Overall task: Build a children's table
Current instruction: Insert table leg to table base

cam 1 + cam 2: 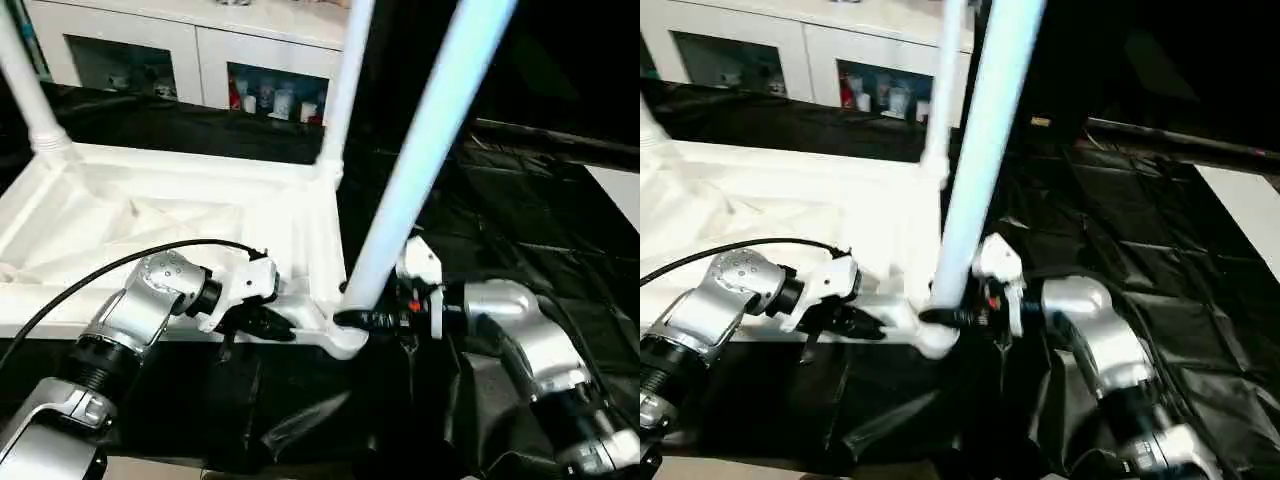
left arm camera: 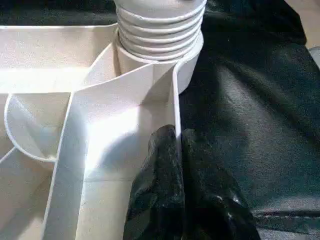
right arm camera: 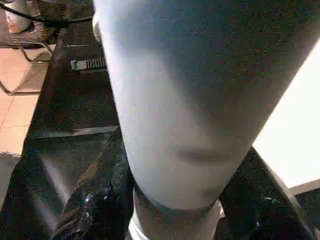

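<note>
The children's table top lies upside down on the black sheet, ribs up. Two white legs stand in its far corner sockets, one on the left and one on the right. A pale-blue leg rises from the near right corner socket, leaning right. My right gripper is shut on this leg just above the socket, and its black fingers flank the tube. My left gripper is shut on the top's thin rim wall, just left of that corner. The leg's ribbed end sits in the socket.
A white cabinet with glass doors stands behind the work table. The black-sheeted work table stretches to the right, with a white surface past its edge. A black cable loops over my left forearm.
</note>
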